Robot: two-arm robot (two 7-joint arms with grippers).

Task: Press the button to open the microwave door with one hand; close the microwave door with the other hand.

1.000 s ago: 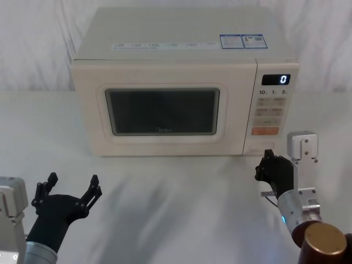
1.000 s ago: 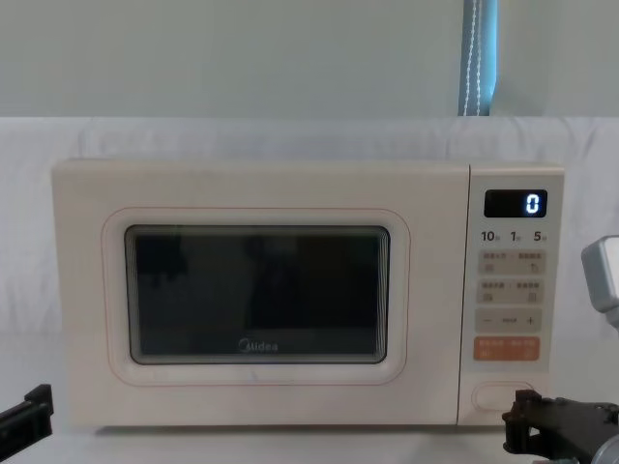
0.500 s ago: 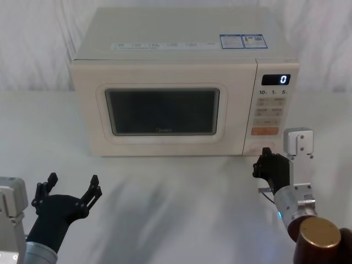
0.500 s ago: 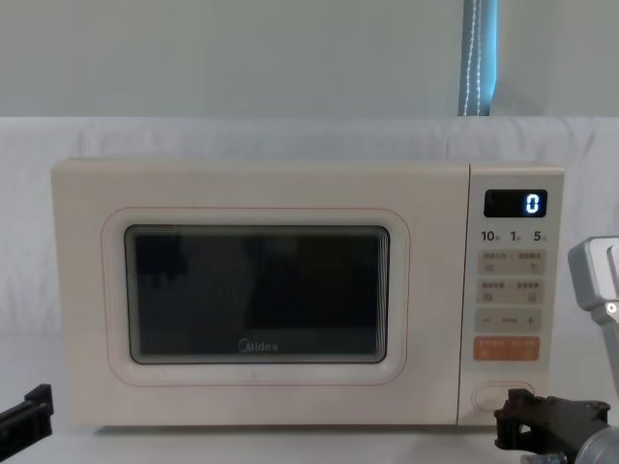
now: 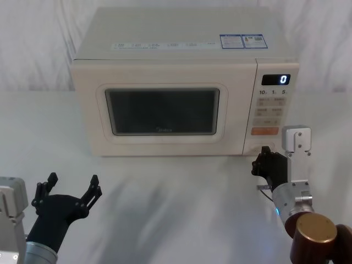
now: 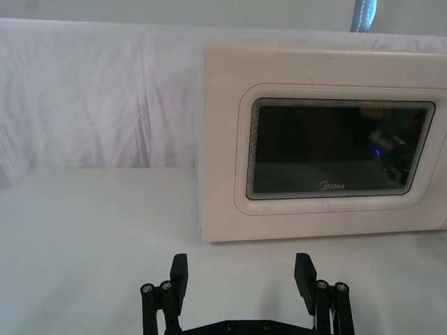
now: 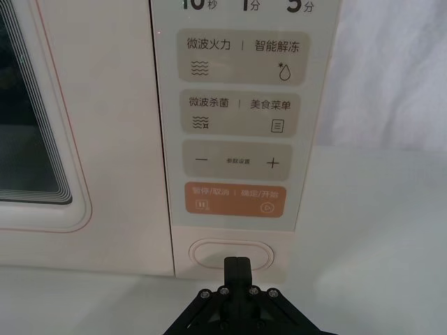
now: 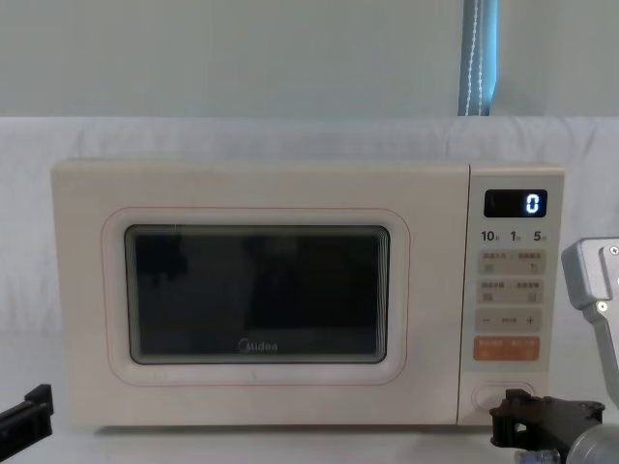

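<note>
Right gripper [image 7: 236,262] fingers pinched together at the button [image 7: 232,253] edge

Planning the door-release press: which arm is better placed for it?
Right. The right gripper, fingers shut, sits just before the button; the left gripper hangs open, far from it.
</note>
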